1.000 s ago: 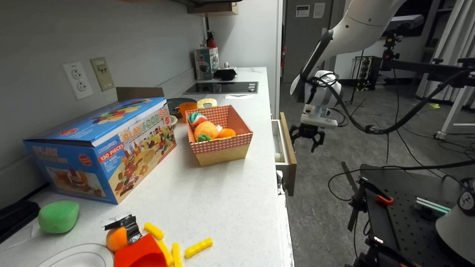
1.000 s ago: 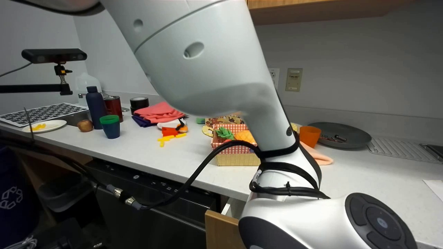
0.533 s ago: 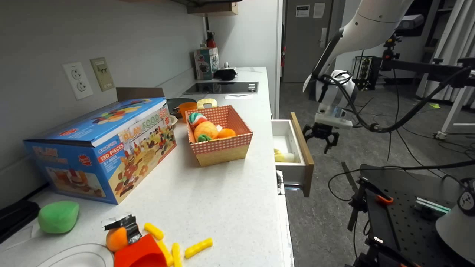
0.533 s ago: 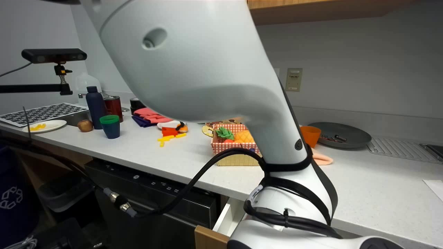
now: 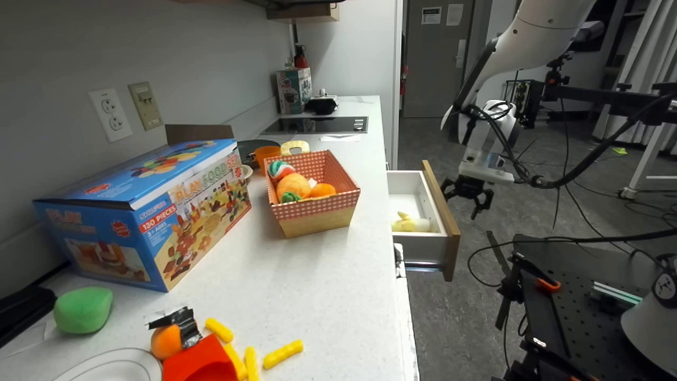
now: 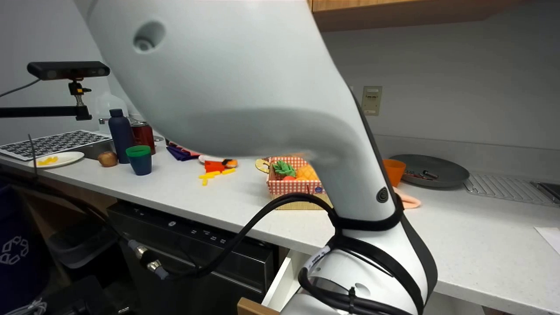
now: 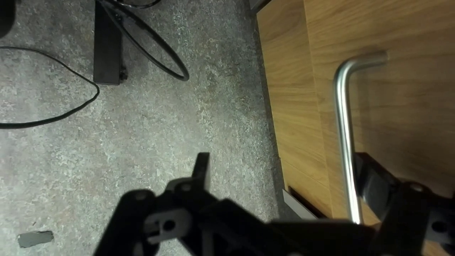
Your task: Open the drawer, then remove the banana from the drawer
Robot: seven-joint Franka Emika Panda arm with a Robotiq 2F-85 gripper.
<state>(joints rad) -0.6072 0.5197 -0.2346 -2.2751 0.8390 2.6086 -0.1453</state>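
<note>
The drawer (image 5: 443,227) stands pulled out below the counter, with a wooden front and white inside. Its front corner shows in an exterior view (image 6: 258,307), mostly covered by my arm. The pale yellow banana (image 5: 411,223) lies inside, at the drawer's near end. The wrist view shows the drawer's wooden front (image 7: 408,106) and its metal bar handle (image 7: 344,117). My gripper (image 5: 460,208) is at the outer side of the drawer front. In the wrist view my gripper (image 7: 282,160) is open, one finger behind the handle bar, the other well out over the floor.
A checked basket (image 5: 317,214) of toy fruit stands on the counter (image 5: 328,296) beside the drawer. A play food box (image 5: 153,211) is near the wall. Toy fries and a plate (image 5: 113,365) lie at the near end. A black cart (image 5: 576,312) stands on the floor.
My gripper has moved away from the counter and the drawer has slid out with it. The banana inside has come into view. My arm has shifted in both exterior views.
</note>
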